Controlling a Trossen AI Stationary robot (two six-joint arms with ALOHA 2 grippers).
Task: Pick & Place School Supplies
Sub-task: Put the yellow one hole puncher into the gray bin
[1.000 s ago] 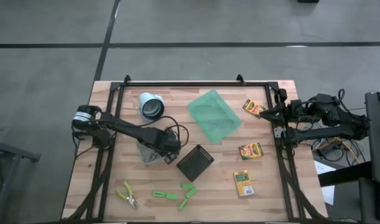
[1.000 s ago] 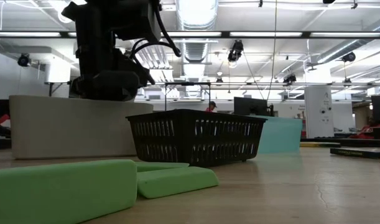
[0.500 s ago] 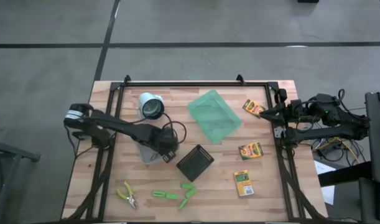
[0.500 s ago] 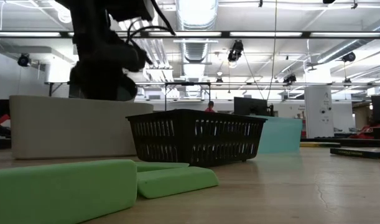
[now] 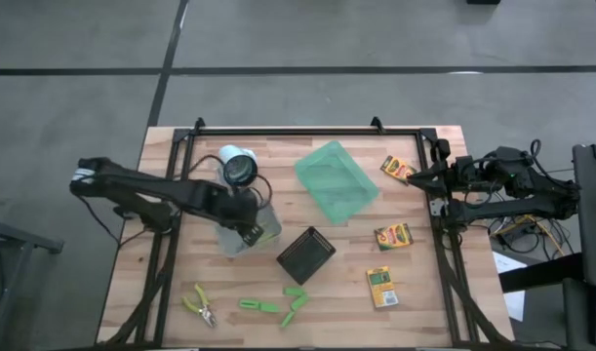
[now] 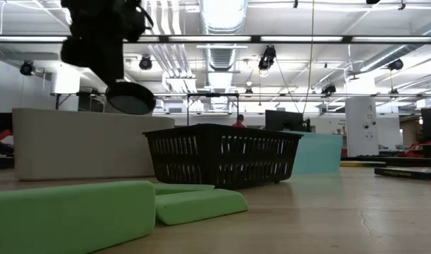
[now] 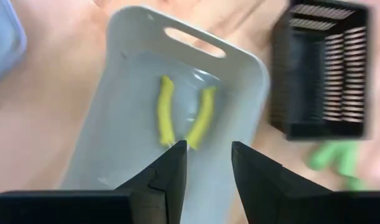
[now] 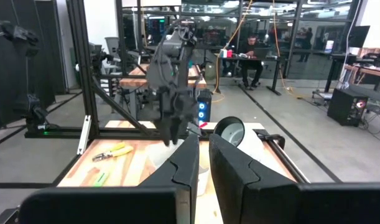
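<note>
A yellow-green-handled scissor-like tool (image 7: 183,118) lies flat on the bottom of the clear bin (image 7: 102,124). My left gripper (image 7: 208,146) hovers above that bin (image 5: 229,242), open, pointing steeply down, with nothing between its fingers. A second such tool (image 5: 200,304) and several green marker sticks (image 5: 278,305) lie near the table's front edge. Three crayon boxes (image 5: 397,170) (image 5: 392,236) (image 5: 381,287) lie flat on the right side. My right gripper (image 5: 415,178) waits at the right edge, held level, shut and holding nothing.
A black mesh box (image 5: 305,255) stands just right of the bin. A white cup (image 5: 237,168) lies on its side behind the bin. The translucent green tray (image 5: 337,180) sits at the centre back. A black frame rail (image 5: 298,133) runs around the table.
My left gripper has risen from down inside the bin and drawn back a little toward the table's left edge, tipping less steeply. The tool stays in the bin. The right arm has kept still.
</note>
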